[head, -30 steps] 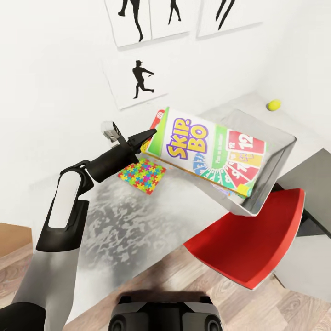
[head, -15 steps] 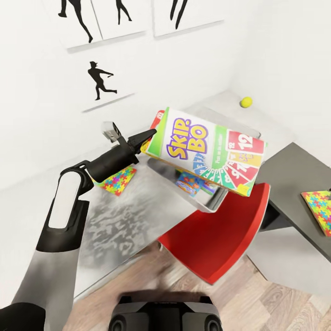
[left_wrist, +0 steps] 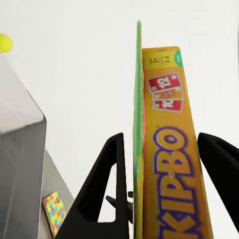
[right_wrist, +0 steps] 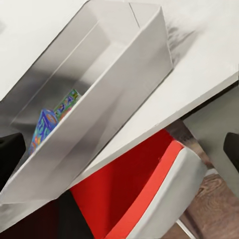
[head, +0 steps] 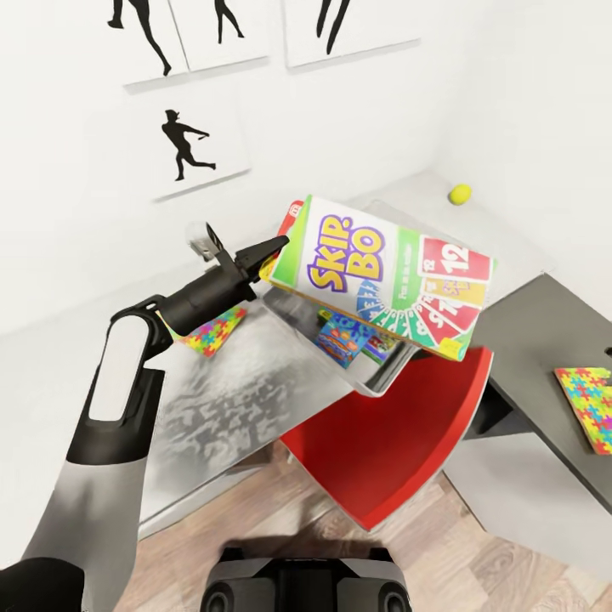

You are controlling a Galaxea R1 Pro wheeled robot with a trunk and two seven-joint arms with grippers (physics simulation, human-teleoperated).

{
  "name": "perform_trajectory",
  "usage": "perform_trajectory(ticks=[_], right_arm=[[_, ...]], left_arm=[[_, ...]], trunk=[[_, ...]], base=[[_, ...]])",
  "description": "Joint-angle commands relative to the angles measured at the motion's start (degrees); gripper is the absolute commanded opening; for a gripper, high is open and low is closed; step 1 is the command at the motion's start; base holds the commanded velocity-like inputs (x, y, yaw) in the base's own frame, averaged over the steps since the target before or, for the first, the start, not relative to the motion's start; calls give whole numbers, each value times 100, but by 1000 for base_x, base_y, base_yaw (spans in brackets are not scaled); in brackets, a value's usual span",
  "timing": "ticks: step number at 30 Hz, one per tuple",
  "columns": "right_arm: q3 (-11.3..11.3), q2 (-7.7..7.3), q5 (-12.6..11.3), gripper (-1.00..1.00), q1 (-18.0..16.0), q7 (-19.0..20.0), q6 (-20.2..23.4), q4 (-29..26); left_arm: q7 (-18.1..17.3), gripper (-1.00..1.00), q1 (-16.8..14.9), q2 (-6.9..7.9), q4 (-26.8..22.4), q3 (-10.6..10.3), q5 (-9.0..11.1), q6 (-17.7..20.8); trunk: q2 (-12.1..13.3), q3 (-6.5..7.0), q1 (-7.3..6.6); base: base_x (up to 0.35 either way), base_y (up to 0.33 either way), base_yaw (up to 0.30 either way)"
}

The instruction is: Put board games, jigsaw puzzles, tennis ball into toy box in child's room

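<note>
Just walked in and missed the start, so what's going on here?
The robot's left hand holds a Skip-Bo board game above the grey toy box on the table. Two other colourful game boxes lie inside the bin. Two jigsaw puzzles and the tennis ball are on the table.

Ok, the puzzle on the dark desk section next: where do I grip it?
The jigsaw puzzle lies flat and thin, near the dark section's front edge. Probably slide it past that edge, then pinch the overhanging side from the front.
</note>
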Motion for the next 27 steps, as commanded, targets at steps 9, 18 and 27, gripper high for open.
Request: perform_trajectory(ticks=[9, 18, 27], right_arm=[[9, 5, -3, 100, -2, 14, 27, 1], [7, 6, 2, 100, -4, 12, 33, 1], [-3, 13, 28, 100, 1, 3, 4, 6]], left_arm=[[13, -100, -205, 26, 4, 143, -23, 34], [356, -100, -459, -128, 4, 301, -26, 25], [1065, -100, -719, -446, 4, 250, -19, -90]], trunk=[[-9, -7, 3], [-9, -7, 3], [-9, -7, 3]], base=[[0, -20, 258], [0, -4, 272], [0, -1, 150]])
